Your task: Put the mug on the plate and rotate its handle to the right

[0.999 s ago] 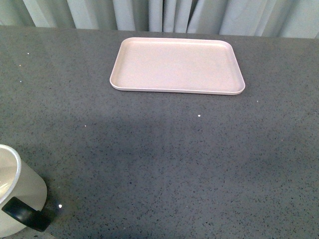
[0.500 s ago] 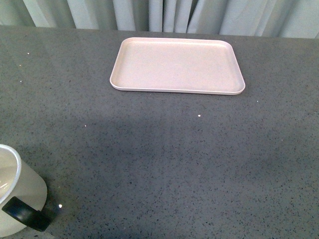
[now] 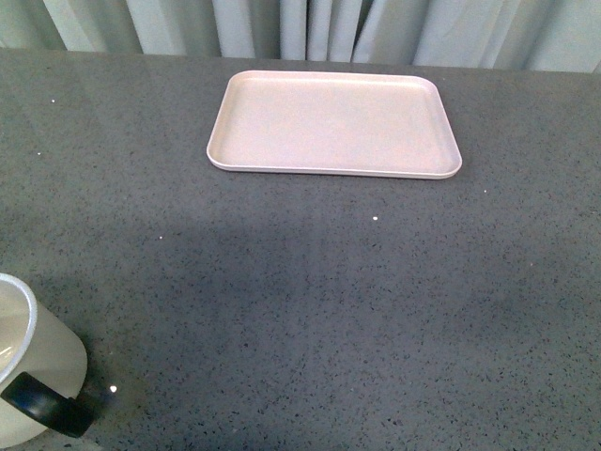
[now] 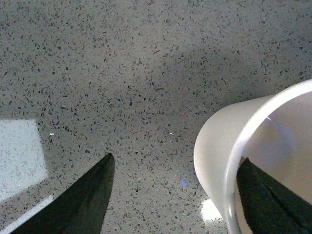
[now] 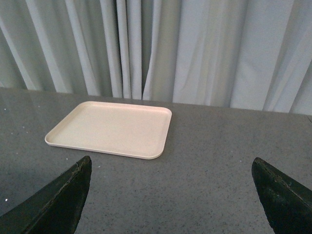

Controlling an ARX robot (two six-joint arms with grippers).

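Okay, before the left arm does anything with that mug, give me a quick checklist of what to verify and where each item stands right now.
1. Plate free for the mug: ok, nothing on it.
2. Mug upright on the counter: ok.
3. Left hand straddling the mug's wall: ok, one finger inside the mug, one outside.
4. Grip closed on the wall: not ok, jaws wide open.
5. Handle clear of the left hand: cannot tell; the left wrist view does not show it.
6. Right hand out of the way: ok, open and empty.
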